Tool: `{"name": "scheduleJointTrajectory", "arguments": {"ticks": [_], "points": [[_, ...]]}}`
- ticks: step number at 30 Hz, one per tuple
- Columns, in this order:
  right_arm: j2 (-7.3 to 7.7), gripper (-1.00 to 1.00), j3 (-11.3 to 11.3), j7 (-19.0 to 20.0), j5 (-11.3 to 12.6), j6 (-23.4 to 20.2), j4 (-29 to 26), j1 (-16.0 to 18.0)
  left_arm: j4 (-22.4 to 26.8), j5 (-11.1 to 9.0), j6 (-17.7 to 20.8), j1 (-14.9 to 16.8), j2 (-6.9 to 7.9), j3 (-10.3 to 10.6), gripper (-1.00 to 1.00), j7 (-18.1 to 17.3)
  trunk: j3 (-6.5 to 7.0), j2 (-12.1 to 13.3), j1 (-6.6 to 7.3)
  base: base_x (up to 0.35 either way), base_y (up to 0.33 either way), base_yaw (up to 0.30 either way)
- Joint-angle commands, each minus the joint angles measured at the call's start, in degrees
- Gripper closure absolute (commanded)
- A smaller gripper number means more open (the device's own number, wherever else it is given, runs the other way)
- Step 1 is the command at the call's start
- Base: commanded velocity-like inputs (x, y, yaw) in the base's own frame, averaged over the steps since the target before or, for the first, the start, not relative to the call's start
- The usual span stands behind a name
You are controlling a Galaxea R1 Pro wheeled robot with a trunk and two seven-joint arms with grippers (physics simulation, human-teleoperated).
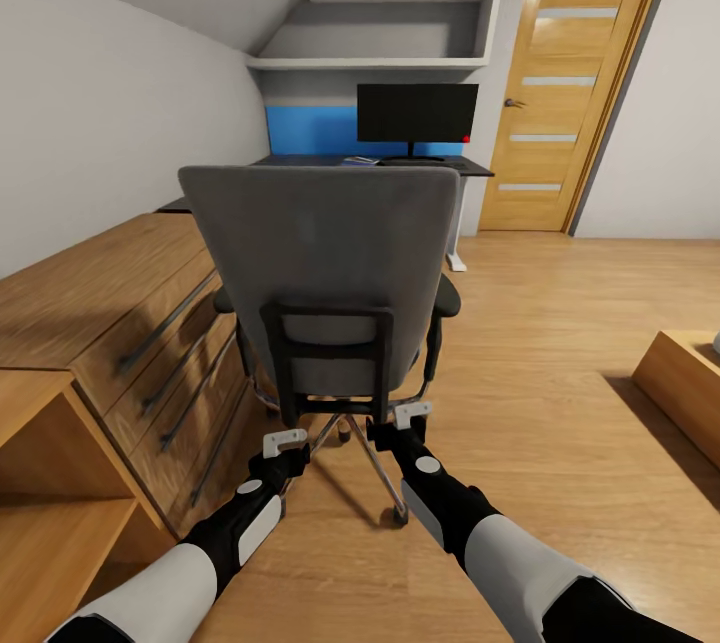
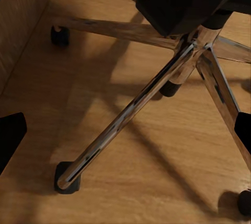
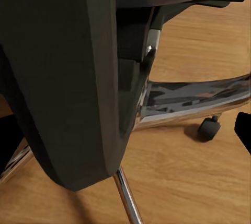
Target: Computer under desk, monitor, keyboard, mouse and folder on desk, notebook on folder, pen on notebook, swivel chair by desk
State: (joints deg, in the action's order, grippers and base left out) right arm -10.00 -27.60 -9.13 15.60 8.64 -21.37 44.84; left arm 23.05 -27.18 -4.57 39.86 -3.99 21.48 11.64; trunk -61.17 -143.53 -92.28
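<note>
Behind the swivel chair [image 1: 320, 263], both arms reach low toward the bottom of its backrest, so my read is the chair-positioning step. Going left to right: a wooden dresser [image 1: 120, 323] runs along the left wall just beside the chair; left gripper [image 1: 285, 441] sits at the backrest frame's lower left, right gripper [image 1: 412, 414] at its lower right. In the left wrist view the dark fingertips [image 2: 11, 136] stand wide apart with only chrome base legs [image 2: 125, 117] and casters between them, so open, holding nothing. The right wrist view also shows the fingers apart, the backrest shell [image 3: 68, 78] close in front, not clamped. Contact with the frame I cannot tell from the head view. The desk [image 1: 400, 163] is straight ahead beyond the chair, monitor [image 1: 417, 113] on it, something flat on the top beside the monitor stand, too small to identify. Chair seat is hidden by the backrest. Door [image 1: 580, 83] far right. Next: get both grippers bearing evenly on the frame, then push straight, keeping the casters off the dresser.
</note>
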Motion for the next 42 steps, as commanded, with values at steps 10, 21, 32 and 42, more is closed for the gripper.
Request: {"name": "scheduleJointTrajectory", "arguments": {"ticks": [10,21,32,42], "points": [[0.0,-1.0,-0.1,-0.7,0.9,2.9,0.1,0.1,0.0,-0.5,-0.3,0.0,-0.13,0.6,-1.0,0.4,-0.05,0.0,0.01,0.001,0.0,0.0],[0.0,-1.0,-0.1,-0.8,1.0,4.5,0.3,0.1,0.2,-0.5,-0.4,0.0,-0.4,0.7,-1.0,0.6,-0.05,0.0,0.01,0.0,0.0,0.0],[0.0,-1.0,-0.1,-0.7,1.0,4.5,0.3,0.1,0.5,-0.6,-2.6,0.0,-0.63,0.8,-1.0,0.7,-0.05,0.0,0.01,0.0,0.0,0.0],[0.0,-1.0,-0.1,-0.7,1.1,4.5,0.3,0.1,0.3,-0.4,-10.8,0.0,-1.45,1.0,-1.0,0.9,-0.05,0.0,0.01,0.0,0.0,0.0]]}}
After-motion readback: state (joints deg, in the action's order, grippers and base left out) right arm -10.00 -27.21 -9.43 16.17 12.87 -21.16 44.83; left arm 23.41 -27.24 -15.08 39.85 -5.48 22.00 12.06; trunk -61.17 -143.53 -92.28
